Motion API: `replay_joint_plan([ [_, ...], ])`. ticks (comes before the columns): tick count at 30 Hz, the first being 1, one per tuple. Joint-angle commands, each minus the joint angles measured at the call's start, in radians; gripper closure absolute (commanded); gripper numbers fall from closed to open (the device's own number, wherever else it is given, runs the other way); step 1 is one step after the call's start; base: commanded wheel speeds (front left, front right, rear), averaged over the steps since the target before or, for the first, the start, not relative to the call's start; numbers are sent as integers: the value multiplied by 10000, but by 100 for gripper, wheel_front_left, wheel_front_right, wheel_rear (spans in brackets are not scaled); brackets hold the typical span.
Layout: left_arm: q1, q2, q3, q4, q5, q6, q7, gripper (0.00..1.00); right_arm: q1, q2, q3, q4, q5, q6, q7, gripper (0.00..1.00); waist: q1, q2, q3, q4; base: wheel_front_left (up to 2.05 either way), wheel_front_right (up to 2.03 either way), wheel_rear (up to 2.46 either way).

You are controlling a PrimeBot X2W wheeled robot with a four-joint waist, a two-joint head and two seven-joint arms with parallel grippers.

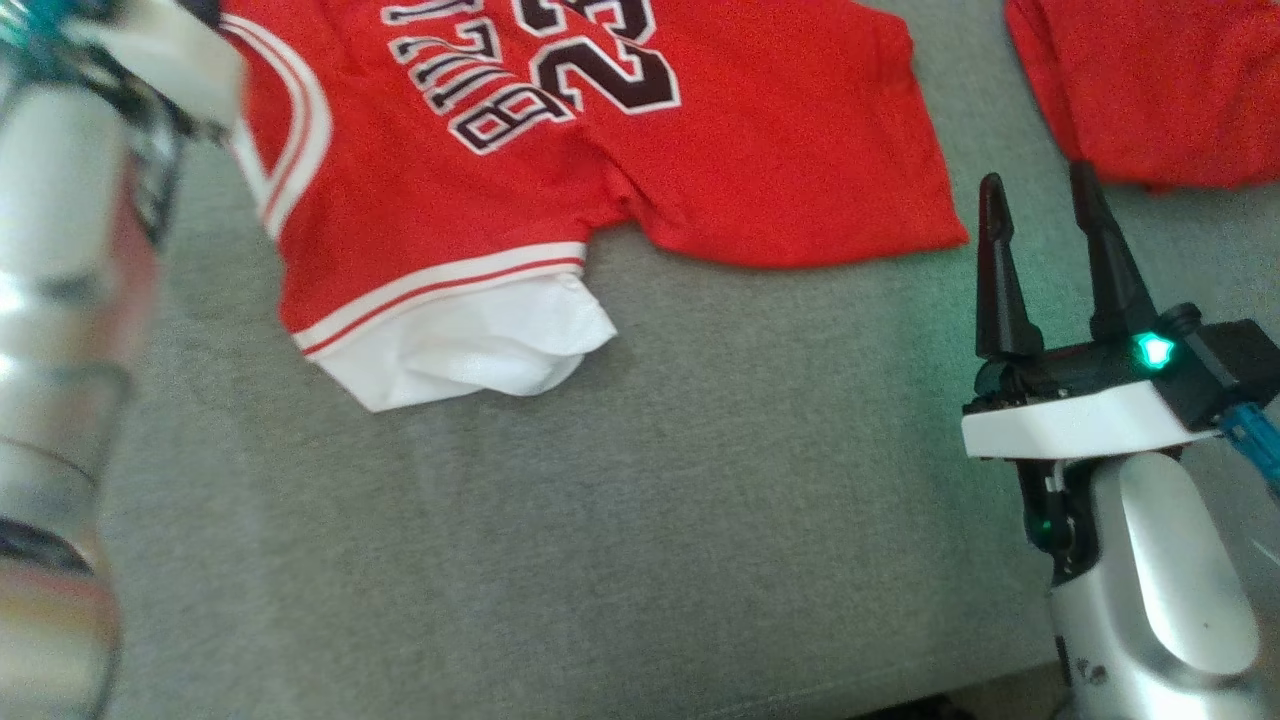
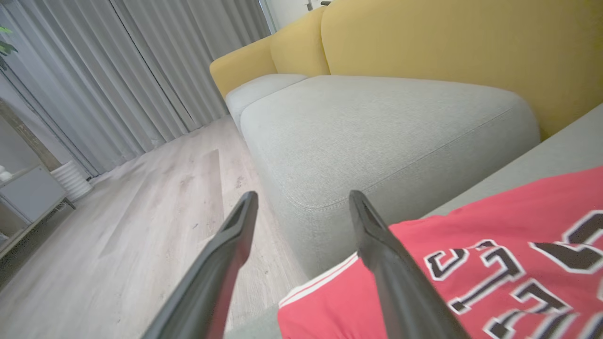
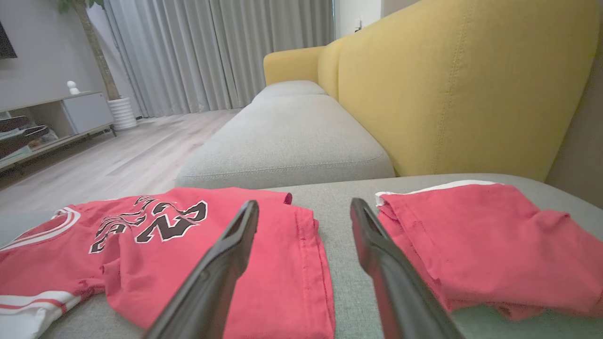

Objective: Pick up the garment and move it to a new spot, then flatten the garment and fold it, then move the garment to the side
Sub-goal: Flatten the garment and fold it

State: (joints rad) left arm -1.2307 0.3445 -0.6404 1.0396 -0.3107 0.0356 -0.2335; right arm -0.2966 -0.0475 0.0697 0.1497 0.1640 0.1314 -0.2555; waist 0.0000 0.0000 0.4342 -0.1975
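Okay, you've got the red jersey [image 1: 560, 150] lying across the top centre of the head view, on the grey cushion [image 1: 600, 520]. Right gripper [image 1: 1036, 180], right of frame: fingers apart, empty, clear of the hem. Left gripper [image 2: 302, 195]: fingers apart too, empty; jersey sits lower right of its wrist view, behind one finger.

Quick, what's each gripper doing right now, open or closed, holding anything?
Left gripper: open, holding nothing.
Right gripper: open, holding nothing.
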Motion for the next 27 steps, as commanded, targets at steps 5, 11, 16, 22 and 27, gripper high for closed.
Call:
replay_joint_plan([
  [5,1419,-296,596,-1380,-562,252,-270,0,297,-28,-185,-103,-361,-7,-62,0,0,0,-1224,1247,0,0,0],
  [11,3464,-570,995,-3100,-880,653,-279,0,685,-28,-359,35,-502,-7,-63,0,0,0,-1867,1856,0,0,0],
  [16,5723,-887,1295,-4669,-1116,1086,-281,0,1101,-28,-536,173,-510,-7,-63,0,0,0,-2318,2283,0,0,0],
  [22,7544,-1184,1320,-5711,-1220,1305,-282,0,1331,-28,-479,271,-498,-7,-63,0,0,0,-2464,2356,0,0,0],
  [27,7655,-1185,918,-5837,-1046,1047,-131,0,1276,-28,-339,321,-482,-7,-63,0,0,0,-2406,2159,0,0,0],
])
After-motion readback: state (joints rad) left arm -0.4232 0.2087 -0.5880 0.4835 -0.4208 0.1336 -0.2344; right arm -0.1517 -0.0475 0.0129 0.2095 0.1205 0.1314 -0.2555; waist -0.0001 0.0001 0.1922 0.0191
